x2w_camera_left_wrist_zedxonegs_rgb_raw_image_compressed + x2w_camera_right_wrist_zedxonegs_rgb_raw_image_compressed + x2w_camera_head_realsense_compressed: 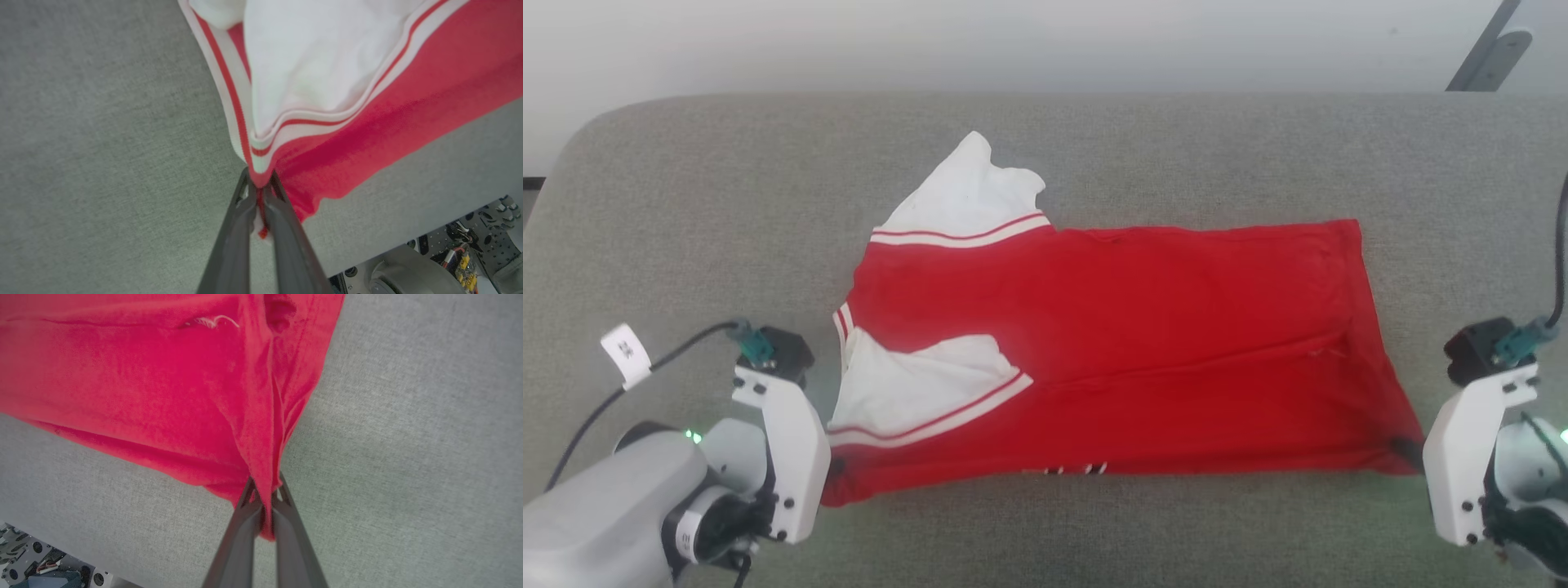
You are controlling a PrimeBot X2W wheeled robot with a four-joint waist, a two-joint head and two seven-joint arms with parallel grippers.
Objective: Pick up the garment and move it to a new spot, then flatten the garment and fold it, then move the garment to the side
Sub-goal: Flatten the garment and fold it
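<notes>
The garment [1143, 335] is a red jersey T-shirt with white sleeves, spread lengthwise across the grey table. One white sleeve [968, 200] sticks out at the back left; the other [915, 392] is folded onto the red body. A bit of lettering [1078, 469] peeks out under the near edge. My left gripper [258, 185] is shut on the garment's near left corner, by the striped trim [261, 149]. My right gripper [264, 490] is shut on the near right corner, where the red cloth [163, 375] bunches. The near edge is pulled taut between them.
The grey fabric-covered table [686, 229] extends around the garment, with a rounded back left corner. A pale wall rises behind it. A grey bar [1490, 49] leans at the back right. Robot base parts [449, 253] show beyond the near table edge.
</notes>
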